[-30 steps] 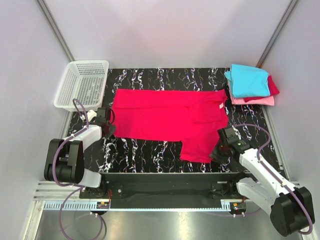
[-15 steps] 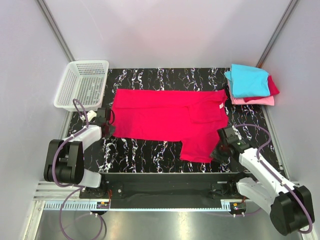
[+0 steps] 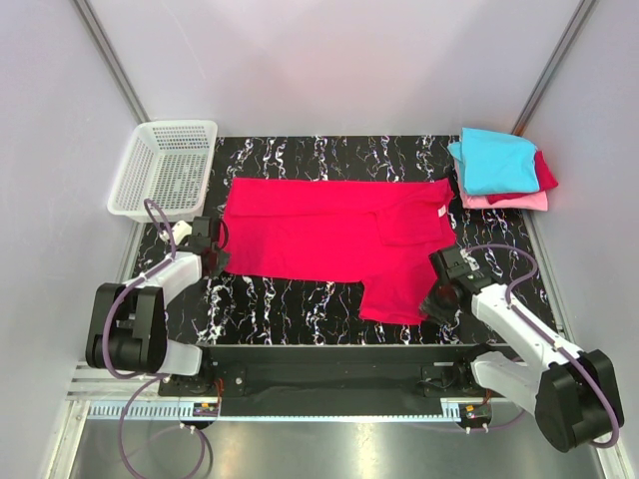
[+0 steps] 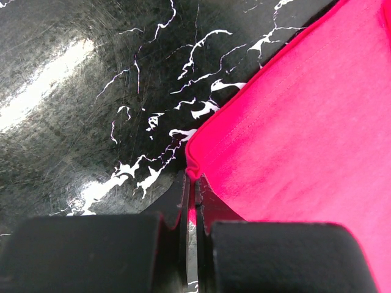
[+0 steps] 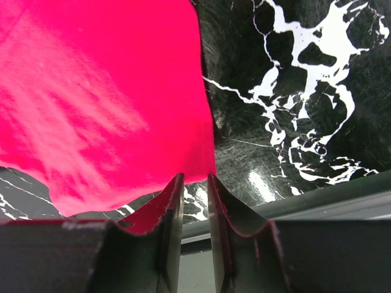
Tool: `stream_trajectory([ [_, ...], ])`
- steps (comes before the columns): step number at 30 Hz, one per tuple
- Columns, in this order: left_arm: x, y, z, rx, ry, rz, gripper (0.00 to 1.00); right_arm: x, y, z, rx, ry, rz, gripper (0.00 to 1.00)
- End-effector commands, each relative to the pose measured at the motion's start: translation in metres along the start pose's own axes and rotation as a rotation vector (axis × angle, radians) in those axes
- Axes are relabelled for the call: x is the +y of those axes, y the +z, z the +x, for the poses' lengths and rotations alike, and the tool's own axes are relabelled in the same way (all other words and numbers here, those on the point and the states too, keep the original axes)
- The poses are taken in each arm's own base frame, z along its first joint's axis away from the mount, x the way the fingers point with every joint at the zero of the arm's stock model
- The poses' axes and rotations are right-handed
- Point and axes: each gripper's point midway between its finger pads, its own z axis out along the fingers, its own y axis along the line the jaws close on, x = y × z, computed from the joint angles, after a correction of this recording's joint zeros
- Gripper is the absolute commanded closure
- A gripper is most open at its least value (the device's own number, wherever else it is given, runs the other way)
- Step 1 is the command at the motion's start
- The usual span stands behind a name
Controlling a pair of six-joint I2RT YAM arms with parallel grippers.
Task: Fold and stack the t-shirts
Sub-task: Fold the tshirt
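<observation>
Top view: ahead of your right gripper (image 3: 436, 299), in the far right corner, sits a stack with a cyan t-shirt (image 3: 496, 160) on top and a dark red t-shirt (image 3: 544, 177) and pink t-shirt (image 3: 511, 202) under it, all folded. Reckon that part done. The crimson t-shirt (image 3: 319, 235) lies between your two grippers, spread on the marbled table (image 3: 300, 291) with the far sleeve turned in. Its folding and stacking are left. A white mesh basket (image 3: 126, 185) stands just beyond your left gripper (image 3: 215, 261). Both arms reach low and forward, the left at the hem corner, the right beside the near sleeve

Left wrist view: fingers pressed together, pinching the shirt's corner, with a sliver of crimson showing between them. Cloth spreads ahead and right of the gripper, bare table ahead and left

Right wrist view: fingers a little apart, and table shows through the narrow gap, with the sleeve's corner seen at its far end. The sleeve's edge ends at the right-hand fingertip. My guess is that it's not gripped yet
</observation>
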Motion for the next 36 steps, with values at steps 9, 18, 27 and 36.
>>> stream_trajectory([
  [9, -0.004, 0.006, -0.002, -0.002, 0.009, 0.009, 1.00, 0.015, -0.017, 0.006, 0.033, -0.039, -0.066, 0.72],
  [18, -0.003, 0.006, -0.002, -0.003, 0.010, 0.004, 1.00, 0.012, 0.003, 0.025, 0.156, -0.086, 0.036, 0.74],
  [27, -0.006, 0.003, -0.004, -0.005, 0.012, 0.019, 1.00, 0.007, -0.006, -0.005, -0.006, -0.063, 0.109, 0.69],
  [36, -0.006, 0.003, -0.003, -0.003, 0.016, 0.018, 1.00, 0.005, 0.000, -0.003, 0.016, -0.070, 0.142, 0.70],
])
